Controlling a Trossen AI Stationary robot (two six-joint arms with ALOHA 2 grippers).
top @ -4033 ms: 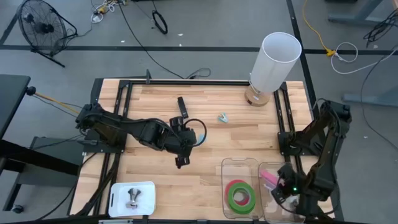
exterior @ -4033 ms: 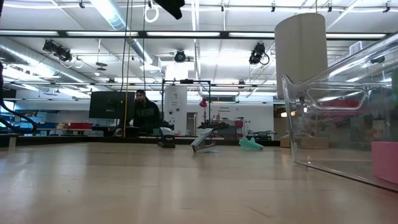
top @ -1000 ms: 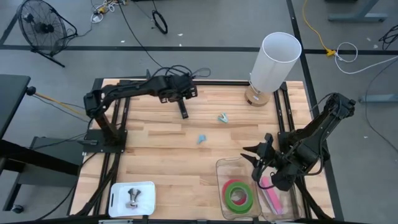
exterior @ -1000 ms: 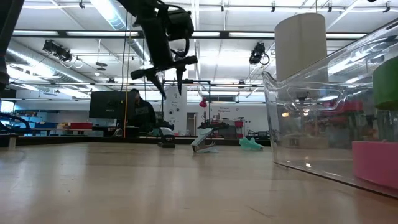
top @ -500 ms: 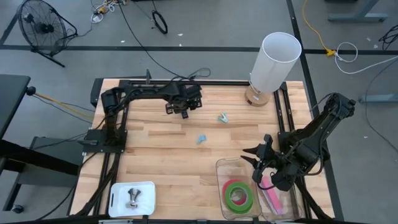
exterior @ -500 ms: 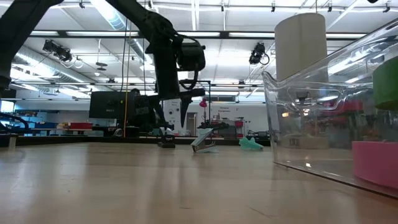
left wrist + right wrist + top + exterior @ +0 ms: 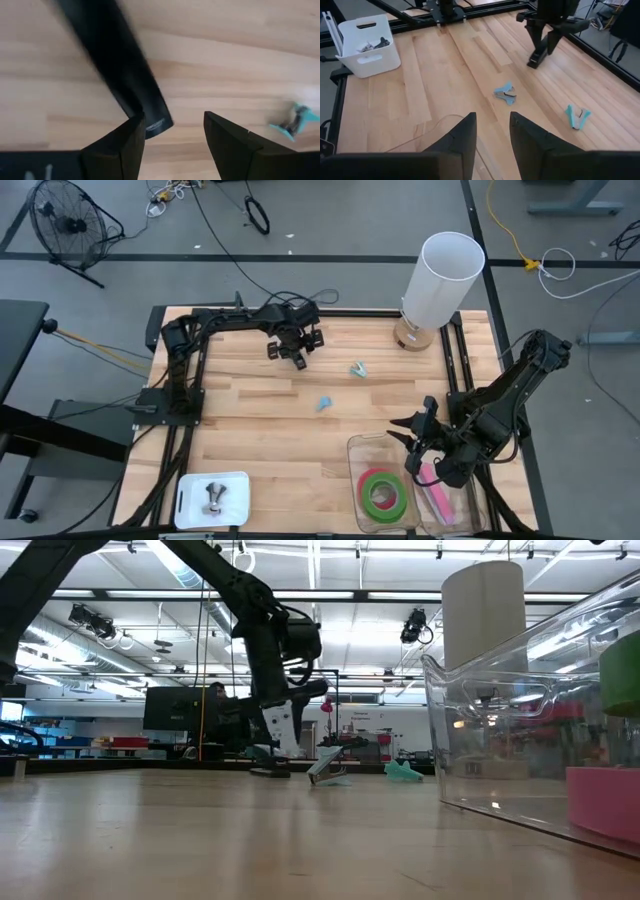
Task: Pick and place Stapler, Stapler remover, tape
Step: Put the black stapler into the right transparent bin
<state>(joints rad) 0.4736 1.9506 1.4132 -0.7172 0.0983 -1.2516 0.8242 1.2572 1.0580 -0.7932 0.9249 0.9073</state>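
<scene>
The black stapler [image 7: 115, 65] lies flat on the wooden table near its far edge. My left gripper [image 7: 172, 132] is open and points steeply down over it [image 7: 297, 356], covering most of it from above. One end of the stapler [image 7: 157, 120] lies between the fingers, close to one of them. Two teal stapler removers [image 7: 358, 368] [image 7: 324, 403] rest mid-table. A green tape roll with a red-pink one [image 7: 385, 492] lies in a clear bin [image 7: 352, 450]. My right gripper [image 7: 492, 132] hangs open above that bin's far rim with nothing between its fingers. My left gripper comes at the stapler from above, and the stapler's end [image 7: 157, 120] sits right beside one finger [image 7: 120, 150]. I cannot tell whether that finger touches it. The stapler lies flat on the table.
A tall white cylinder [image 7: 440, 280] stands at the far right. A white tray [image 7: 212, 498] holding a metal piece sits at the near left. A second clear bin with a pink object [image 7: 437, 490] stands beside the first. Black frame rails run along the table's sides.
My left gripper has come down from well above the table, a long way toward the far edge, onto the stapler. It has tipped to point more steeply down. The stapler has stayed where it was.
</scene>
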